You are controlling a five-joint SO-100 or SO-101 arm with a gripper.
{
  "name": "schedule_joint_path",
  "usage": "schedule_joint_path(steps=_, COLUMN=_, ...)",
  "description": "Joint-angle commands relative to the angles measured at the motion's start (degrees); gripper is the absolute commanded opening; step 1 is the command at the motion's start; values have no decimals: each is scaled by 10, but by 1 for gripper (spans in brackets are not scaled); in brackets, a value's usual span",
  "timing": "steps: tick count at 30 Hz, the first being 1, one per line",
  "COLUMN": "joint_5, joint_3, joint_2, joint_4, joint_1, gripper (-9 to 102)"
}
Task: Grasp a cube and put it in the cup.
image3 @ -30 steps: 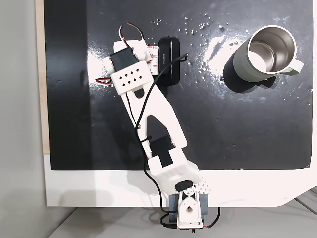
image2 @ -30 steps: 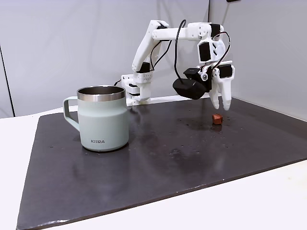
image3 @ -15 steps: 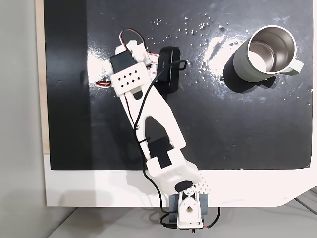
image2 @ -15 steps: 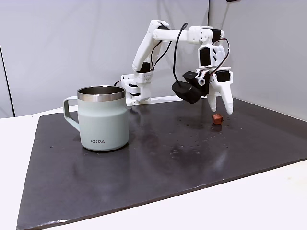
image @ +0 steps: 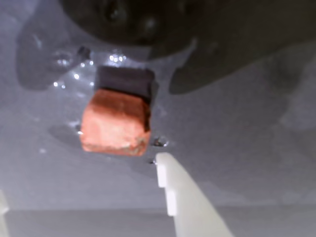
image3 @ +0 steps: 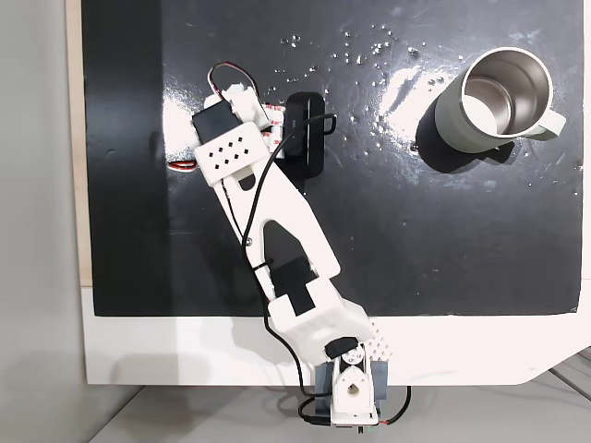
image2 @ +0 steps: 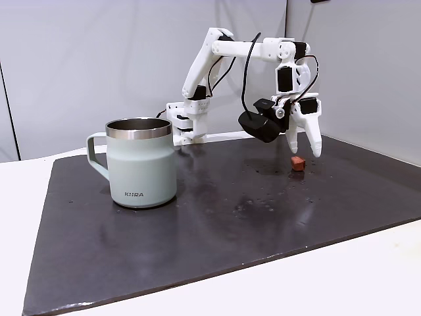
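Cube (image: 115, 121) sits on the dark mat, well apart from the cup (image2: 141, 162), just under the gripper (image2: 304, 146), whose fingers stand spread. It looks light, stiff and perhaps crumbly at the edges, so pinch across its flat sides.

cube (image2: 298, 163) on mat (image2: 217, 217) — cup (image2: 141, 162) far left
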Motion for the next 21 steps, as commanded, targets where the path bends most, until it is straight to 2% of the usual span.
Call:
schedule_joint_path(steps=1, joint_5=8, joint_3=-6, joint_2=14, joint_4=3, joint_1=16, gripper=34)
schedule_joint_path(steps=21, joint_5=7, joint_3=-34, joint_2=-46, joint_4=4, joint_1=19, gripper=33)
